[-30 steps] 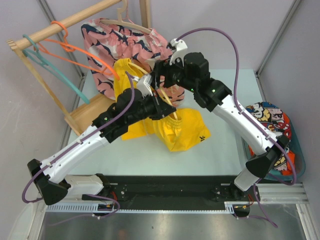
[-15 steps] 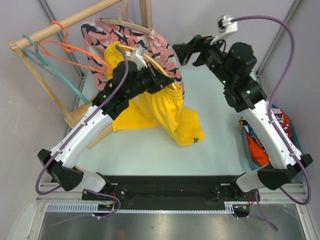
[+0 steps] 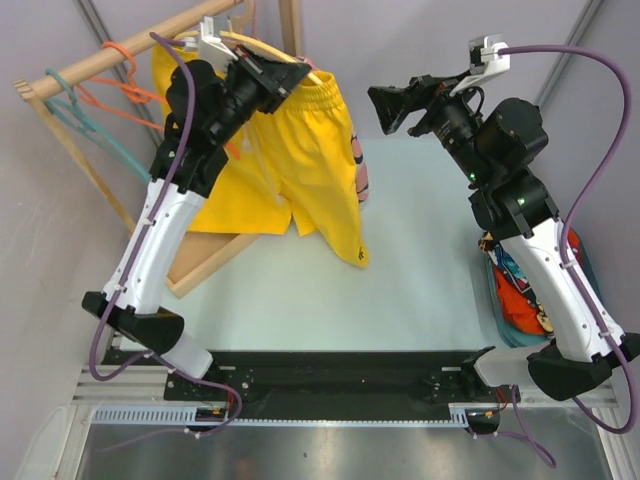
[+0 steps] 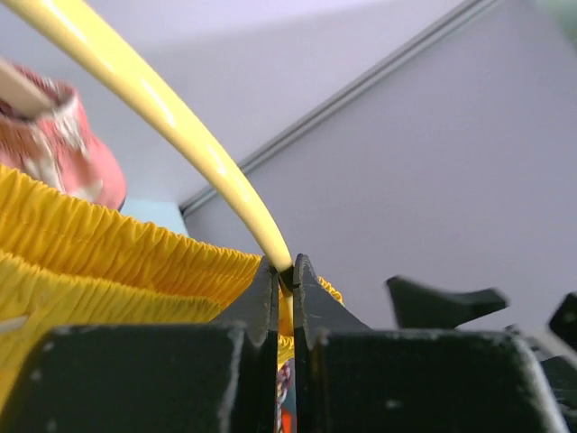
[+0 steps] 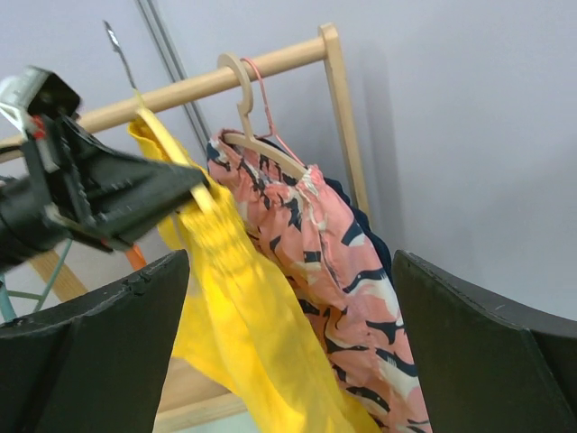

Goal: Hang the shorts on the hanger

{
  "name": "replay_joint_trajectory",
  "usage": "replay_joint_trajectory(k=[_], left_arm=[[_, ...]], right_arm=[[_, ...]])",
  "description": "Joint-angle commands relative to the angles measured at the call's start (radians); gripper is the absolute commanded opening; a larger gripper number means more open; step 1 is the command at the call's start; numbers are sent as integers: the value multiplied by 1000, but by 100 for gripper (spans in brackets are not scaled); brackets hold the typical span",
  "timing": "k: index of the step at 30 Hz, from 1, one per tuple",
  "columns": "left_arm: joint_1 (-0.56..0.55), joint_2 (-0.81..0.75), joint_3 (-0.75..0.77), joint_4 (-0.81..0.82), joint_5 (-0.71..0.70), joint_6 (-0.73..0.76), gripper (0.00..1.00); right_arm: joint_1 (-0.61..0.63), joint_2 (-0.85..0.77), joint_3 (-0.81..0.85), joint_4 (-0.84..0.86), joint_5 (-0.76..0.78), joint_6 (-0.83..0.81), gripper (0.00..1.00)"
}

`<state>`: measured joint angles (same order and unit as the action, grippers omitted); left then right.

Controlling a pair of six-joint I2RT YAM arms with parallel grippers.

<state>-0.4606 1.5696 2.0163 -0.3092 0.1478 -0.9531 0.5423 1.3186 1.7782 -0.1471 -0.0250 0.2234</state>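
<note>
Yellow shorts [image 3: 305,150] draped over hanger [image 4: 171,117], hanging full length up by wooden rail [image 3: 150,38], beside pink shorts [image 5: 325,234]. Hook on rail or not: cannot tell.

Left gripper [image 4: 284,271] clamped tight on hanger's thin arm. Right gripper [image 3: 392,105] spread wide, holding nothing, well apart from garment.

Risks: pivoting of hanger in so narrow a pinch; waistband sliding off curved arm if tilted; snagging on orange hanger [image 3: 100,100] during hooking.

Versus a second ago: lifted from low over table [image 3: 420,270] to rail height; right gripper let go, backed off rightward.
</note>
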Motion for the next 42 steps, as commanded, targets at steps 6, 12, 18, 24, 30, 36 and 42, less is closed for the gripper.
replay_joint_trajectory(k=[6, 12, 18, 24, 30, 36, 42], left_arm=[[118, 26, 36, 289, 130, -59, 0], [191, 81, 41, 306, 161, -114, 0], [224, 135, 51, 352, 216, -125, 0], [263, 168, 61, 351, 222, -134, 0], [273, 172, -5, 343, 226, -153, 1], [272, 142, -82, 335, 223, -156, 10], [267, 103, -108, 317, 210, -113, 35]], right_arm=[[-7, -5, -13, 32, -19, -16, 100], [-10, 2, -26, 38, -33, -6, 100], [-8, 13, -28, 38, -39, -7, 100], [-10, 27, -26, 43, -42, -6, 100], [-8, 36, -25, 46, -49, 1, 100], [-8, 39, -23, 49, -53, -2, 100], [-8, 36, -26, 52, -64, -1, 100]])
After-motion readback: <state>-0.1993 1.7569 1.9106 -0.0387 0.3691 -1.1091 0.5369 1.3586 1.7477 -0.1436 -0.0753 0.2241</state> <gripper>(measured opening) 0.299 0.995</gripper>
